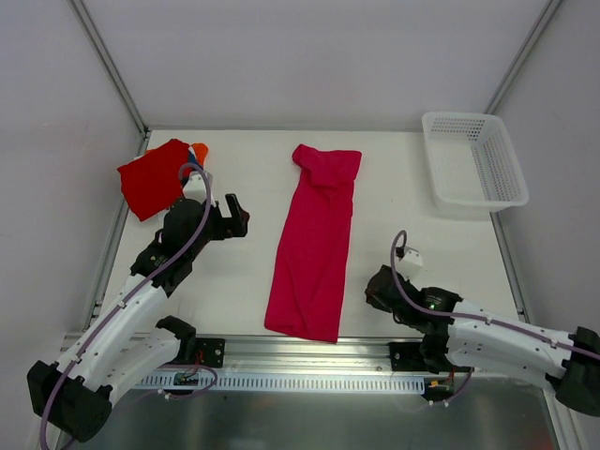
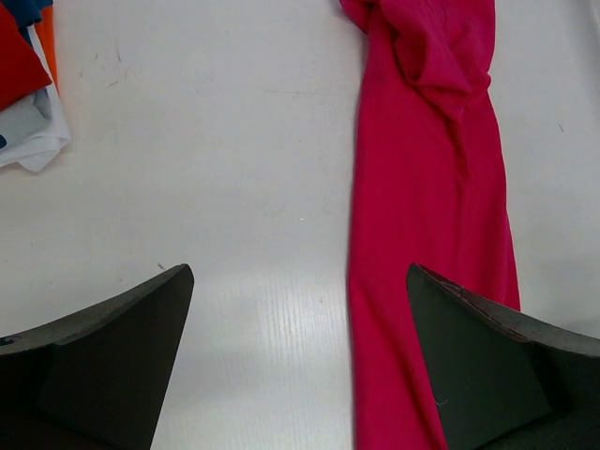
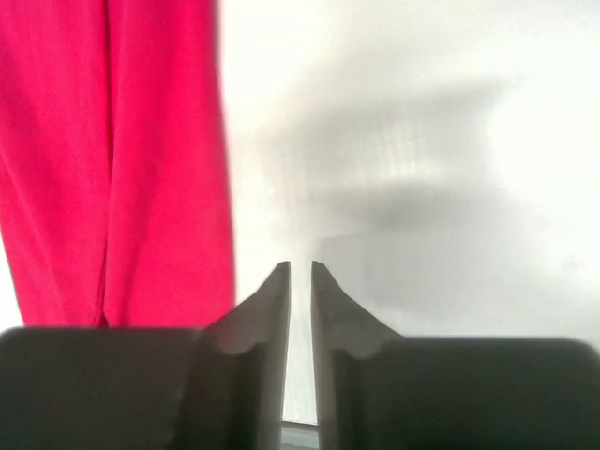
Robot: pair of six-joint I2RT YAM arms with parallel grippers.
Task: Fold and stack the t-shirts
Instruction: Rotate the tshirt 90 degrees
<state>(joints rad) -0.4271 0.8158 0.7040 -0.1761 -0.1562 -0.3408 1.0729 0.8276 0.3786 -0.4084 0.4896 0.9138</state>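
A magenta-pink t-shirt point(image 1: 314, 239) lies in a long narrow strip down the middle of the table, its bunched collar end at the far side. At the back left a folded red t-shirt point(image 1: 155, 178) tops a small stack, with orange point(image 1: 199, 150) peeking out behind it. My left gripper point(image 1: 236, 214) hovers between the stack and the strip, wide open and empty point(image 2: 300, 269); the strip's left edge point(image 2: 431, 216) runs past its right finger. My right gripper point(image 1: 380, 286) sits low, just right of the strip's near end point(image 3: 112, 159). Its jaws stand a slit apart point(image 3: 300, 265) with only table between them.
A white mesh basket point(image 1: 473, 159) stands at the back right corner. In the left wrist view the stack's corner shows red point(image 2: 14, 61), white point(image 2: 37, 131) and orange point(image 2: 47, 37) layers. A metal rail point(image 1: 309, 361) runs along the near table edge.
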